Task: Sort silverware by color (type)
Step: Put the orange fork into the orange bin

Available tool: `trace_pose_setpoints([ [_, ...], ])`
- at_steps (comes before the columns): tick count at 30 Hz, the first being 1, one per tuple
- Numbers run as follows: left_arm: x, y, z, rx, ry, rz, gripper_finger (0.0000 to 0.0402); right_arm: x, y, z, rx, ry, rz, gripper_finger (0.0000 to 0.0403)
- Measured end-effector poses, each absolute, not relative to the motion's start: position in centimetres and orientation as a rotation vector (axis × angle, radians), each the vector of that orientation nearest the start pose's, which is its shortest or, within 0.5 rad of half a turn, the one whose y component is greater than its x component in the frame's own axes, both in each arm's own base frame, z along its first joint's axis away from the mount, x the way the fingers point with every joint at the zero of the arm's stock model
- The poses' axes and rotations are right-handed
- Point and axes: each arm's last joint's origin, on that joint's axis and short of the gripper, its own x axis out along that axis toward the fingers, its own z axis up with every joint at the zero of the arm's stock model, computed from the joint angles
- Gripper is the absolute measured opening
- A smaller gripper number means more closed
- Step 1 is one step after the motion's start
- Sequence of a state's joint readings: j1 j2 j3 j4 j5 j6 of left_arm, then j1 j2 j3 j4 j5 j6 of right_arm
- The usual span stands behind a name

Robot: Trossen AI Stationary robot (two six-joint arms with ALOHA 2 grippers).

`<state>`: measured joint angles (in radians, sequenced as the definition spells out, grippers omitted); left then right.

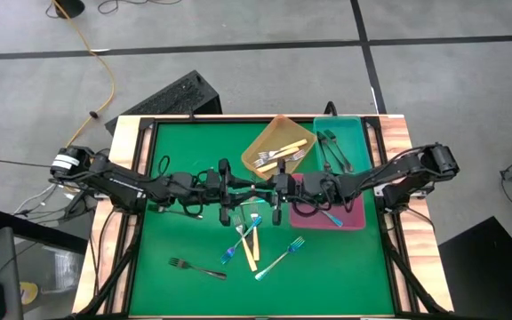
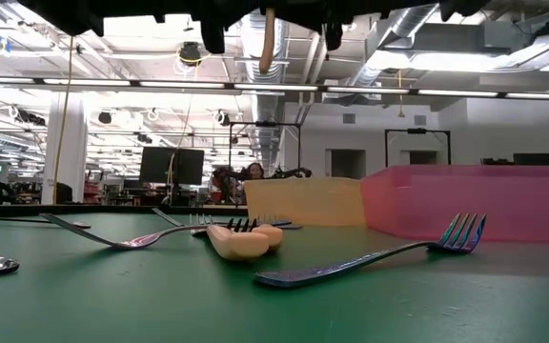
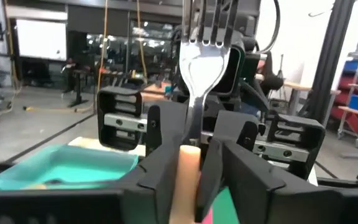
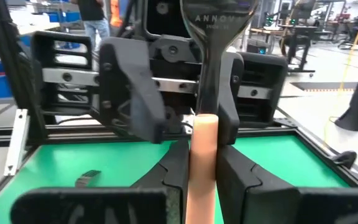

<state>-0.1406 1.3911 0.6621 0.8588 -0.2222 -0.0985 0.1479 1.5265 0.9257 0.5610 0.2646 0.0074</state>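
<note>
At the high view's centre, the right gripper (image 4: 201, 155) is clamped on a cream-handled, silver-tined fork (image 4: 202, 149) while the left gripper (image 3: 191, 165), fingers parted around it, apparently hands it over for the orange rectangular tray (image 1: 258, 142).

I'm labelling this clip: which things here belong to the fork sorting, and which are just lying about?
Job: cream-handled fork between right gripper and left gripper; loose blue forks, black fork on green mat; orange tray, teal tray, pink tray.
Lying about: orange cable, black object.
</note>
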Motion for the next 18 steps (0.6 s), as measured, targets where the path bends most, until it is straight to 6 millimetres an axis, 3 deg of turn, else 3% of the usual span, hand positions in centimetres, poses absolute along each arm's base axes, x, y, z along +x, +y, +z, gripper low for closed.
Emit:
trace_pose_setpoints([
  [8,27.5,-3.0,26.6,-0.116,-0.068,0.162,0.0173,33.4,2.9,27.9,0.001,0.051,-0.16,0.0075],
  [18,24.2,-2.3,28.4,-0.131,0.034,0.253,0.0183,32.7,0.0,28.9,-0.011,0.122,-0.246,0.0075],
])
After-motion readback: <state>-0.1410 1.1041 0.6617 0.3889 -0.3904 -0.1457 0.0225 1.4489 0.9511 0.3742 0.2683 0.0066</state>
